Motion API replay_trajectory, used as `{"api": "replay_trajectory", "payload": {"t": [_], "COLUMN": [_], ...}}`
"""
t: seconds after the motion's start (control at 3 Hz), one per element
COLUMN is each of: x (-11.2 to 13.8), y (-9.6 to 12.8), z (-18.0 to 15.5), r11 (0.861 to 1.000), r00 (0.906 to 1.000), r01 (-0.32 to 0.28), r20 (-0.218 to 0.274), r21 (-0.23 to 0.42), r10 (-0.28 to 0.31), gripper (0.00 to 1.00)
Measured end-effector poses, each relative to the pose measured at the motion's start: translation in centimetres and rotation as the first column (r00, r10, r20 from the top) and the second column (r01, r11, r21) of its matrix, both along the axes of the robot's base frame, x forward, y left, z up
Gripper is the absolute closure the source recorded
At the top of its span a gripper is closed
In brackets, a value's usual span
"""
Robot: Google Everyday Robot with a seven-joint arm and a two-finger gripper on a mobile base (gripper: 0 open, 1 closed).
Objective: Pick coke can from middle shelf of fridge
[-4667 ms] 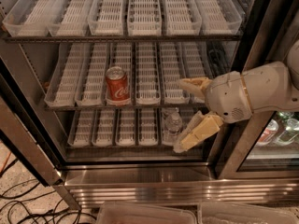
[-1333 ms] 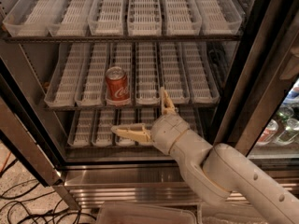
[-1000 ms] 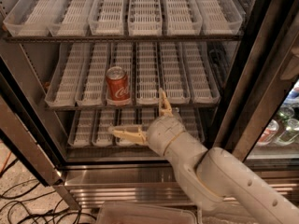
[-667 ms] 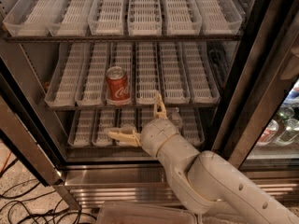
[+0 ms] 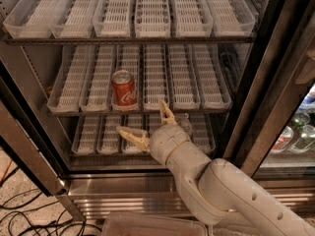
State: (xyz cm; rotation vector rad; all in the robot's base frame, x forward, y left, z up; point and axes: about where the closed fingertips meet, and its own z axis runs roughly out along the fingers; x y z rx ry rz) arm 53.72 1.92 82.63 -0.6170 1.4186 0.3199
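Inside the fridge (image 5: 128, 188): three tiers of white slotted lane trays stand behind an open door; the stainless base lies well below the coke can.
Coke can (image 5: 123, 90): upright, red with white script and a silver top, at the front end of the third lane from the left.
Middle shelf (image 5: 204, 77): bears the coke can; the lanes on both sides of the can hold nothing visible.
Top shelf (image 5: 152, 9): directly above the coke can, a like row of trays.
Lower shelf (image 5: 93, 134): directly below the coke can, partly hidden by the arm.
Gripper (image 5: 141, 117): below the coke can and slightly to its right, in front of the lower shelf, not touching the can.
Fingers (image 5: 132, 136): spread wide apart, nothing between them; one points left under the coke can, the other points up and ends near the shelf edge just right of the can.
Arm (image 5: 221, 186): white, rising from far below and right of the coke can.
Cables (image 5: 29, 215): on the floor, well below and left of the coke can.
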Motion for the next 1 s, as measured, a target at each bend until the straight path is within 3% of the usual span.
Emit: {"api": "replay_trajectory", "payload": {"t": [0.33,1.0], "x": [0.0,0.07], "y": [0.0,0.21], "z": [0.0,0.06], "r11": [1.0,1.0], "r00": [1.0,1.0], "r01": [0.0,-0.004], "r20": [0.0,0.003], "r21": [0.0,-0.012], "r10": [0.0,0.004], "gripper": [0.31,0.29]}}
